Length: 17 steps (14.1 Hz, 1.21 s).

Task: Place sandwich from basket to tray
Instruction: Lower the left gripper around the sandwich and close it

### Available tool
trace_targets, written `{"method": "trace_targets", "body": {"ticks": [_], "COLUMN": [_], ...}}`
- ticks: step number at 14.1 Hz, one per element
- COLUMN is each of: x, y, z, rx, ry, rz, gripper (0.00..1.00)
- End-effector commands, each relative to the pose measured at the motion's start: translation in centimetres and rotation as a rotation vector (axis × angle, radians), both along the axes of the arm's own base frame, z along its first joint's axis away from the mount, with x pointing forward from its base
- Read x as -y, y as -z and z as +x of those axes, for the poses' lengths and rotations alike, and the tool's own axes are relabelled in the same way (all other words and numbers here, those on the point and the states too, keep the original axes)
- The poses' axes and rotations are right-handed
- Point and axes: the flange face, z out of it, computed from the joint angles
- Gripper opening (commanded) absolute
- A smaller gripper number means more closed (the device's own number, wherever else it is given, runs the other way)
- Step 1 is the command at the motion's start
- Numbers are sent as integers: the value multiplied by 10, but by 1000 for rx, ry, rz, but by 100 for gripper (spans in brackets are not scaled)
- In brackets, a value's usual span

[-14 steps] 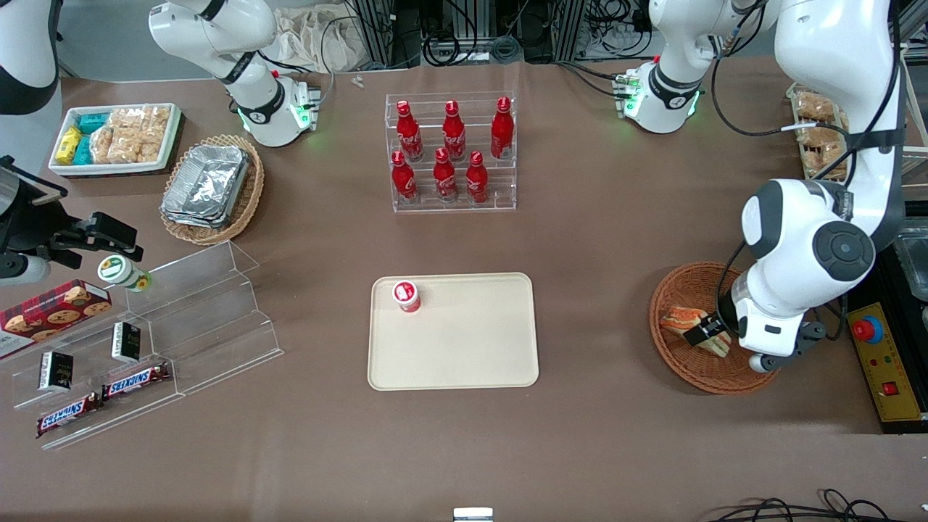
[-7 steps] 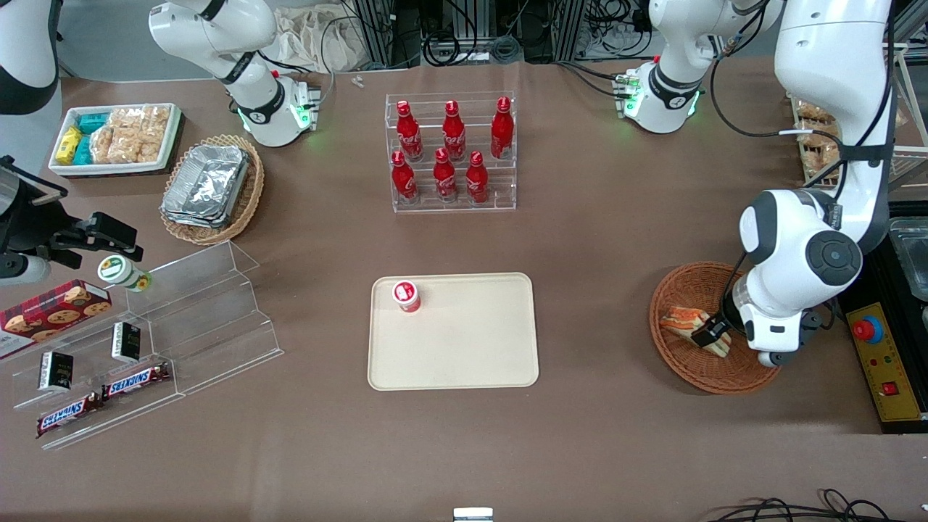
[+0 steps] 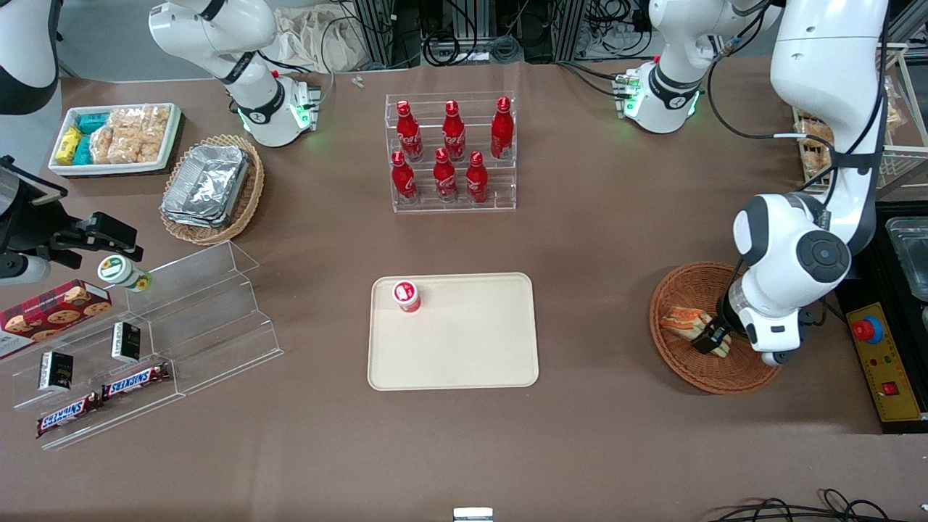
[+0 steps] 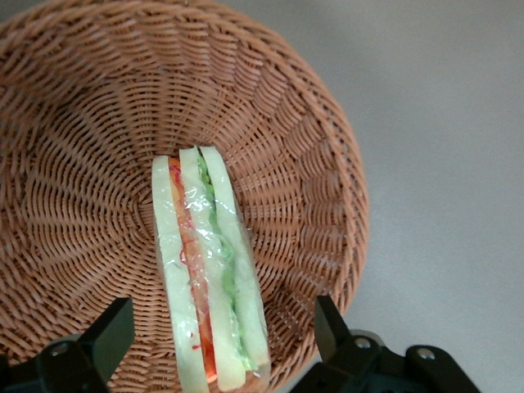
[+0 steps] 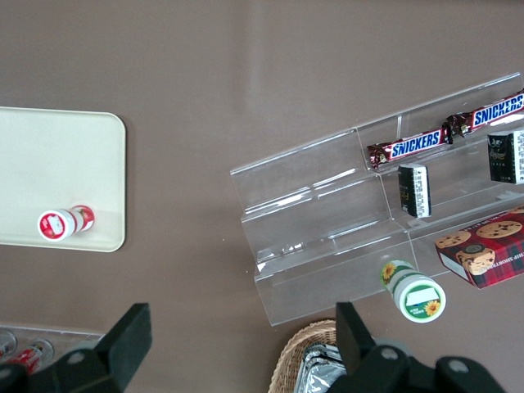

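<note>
The sandwich, a wrapped wedge of white bread with orange-red and green filling, lies in the round reddish-brown wicker basket toward the working arm's end of the table. In the left wrist view the sandwich lies on the basket floor. My left gripper is down in the basket, open, with one finger on each side of the sandwich's near end, not touching it. The cream tray lies mid-table and also shows in the right wrist view.
A small red and white cup stands on the tray's corner. A rack of red bottles stands farther from the camera. A control box with a red button sits beside the basket. A clear stepped stand holds snacks at the parked arm's end.
My left gripper has shifted slightly within the basket, and the arm's elbow has swung a little toward the middle of the table. The sandwich has not moved.
</note>
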Motion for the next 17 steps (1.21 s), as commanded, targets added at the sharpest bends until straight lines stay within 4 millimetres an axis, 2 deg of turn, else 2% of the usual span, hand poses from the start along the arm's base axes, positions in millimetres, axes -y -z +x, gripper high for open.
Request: {"method": "trace_targets", "body": {"ticks": [1, 7, 10, 12, 14, 16, 17], "x": [-2, -5, -11, -11, -13, -13, -13], "y": [21, 37, 44, 45, 46, 42, 36], "z": [-19, -18, -18, -17, -17, -17, -16], "rx": [60, 67, 59, 65, 64, 71, 74], "ry": [-38, -55, -66, -66, -70, -77, -87], "rz": [1, 6, 12, 11, 13, 11, 9], "gripper": [99, 98, 90, 79, 59, 37, 29]}}
